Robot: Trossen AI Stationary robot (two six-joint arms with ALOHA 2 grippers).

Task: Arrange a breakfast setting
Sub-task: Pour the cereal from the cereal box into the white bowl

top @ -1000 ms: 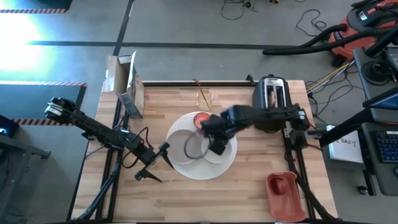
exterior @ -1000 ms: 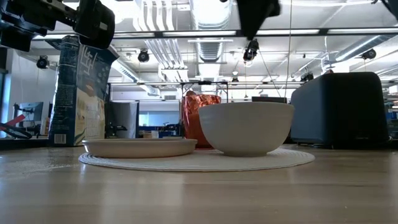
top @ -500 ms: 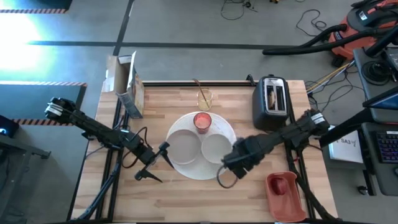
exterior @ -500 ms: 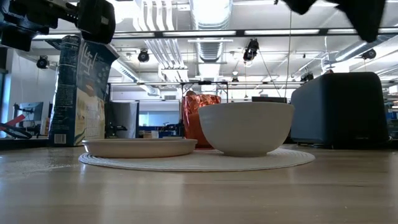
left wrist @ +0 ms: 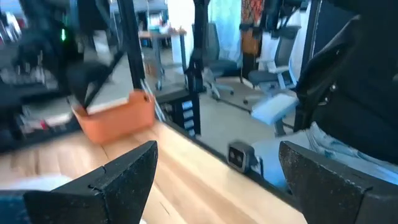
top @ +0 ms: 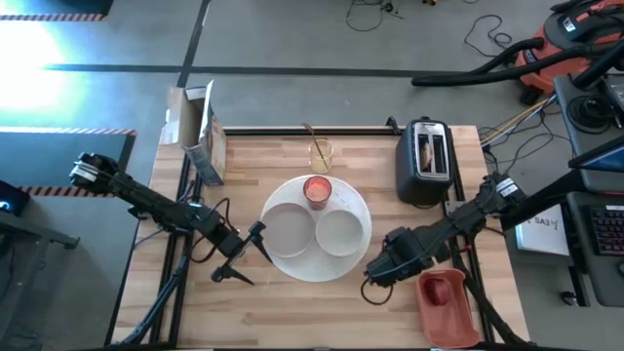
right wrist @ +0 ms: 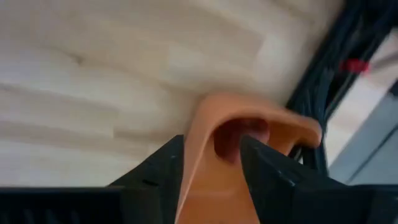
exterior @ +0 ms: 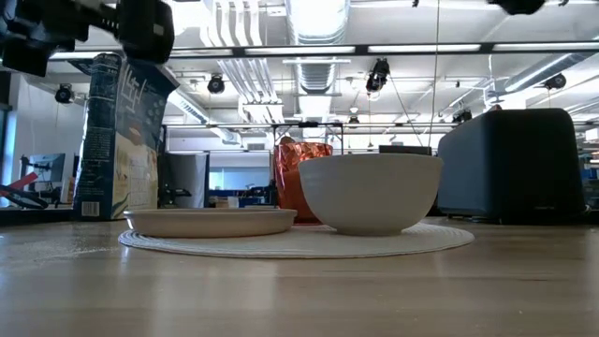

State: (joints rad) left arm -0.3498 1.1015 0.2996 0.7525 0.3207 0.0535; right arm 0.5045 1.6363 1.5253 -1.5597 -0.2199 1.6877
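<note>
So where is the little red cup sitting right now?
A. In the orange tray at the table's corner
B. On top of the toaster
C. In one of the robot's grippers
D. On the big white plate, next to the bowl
D: seen from above, the red cup stands on the white plate, just behind the white bowl.

The left arm reaches in from the table's left edge, its left gripper (top: 244,255) spread wide and empty. The right arm stretches from the right side toward the near right, its right gripper (top: 375,285) with fingers (right wrist: 155,174) parted, holding nothing.
</note>
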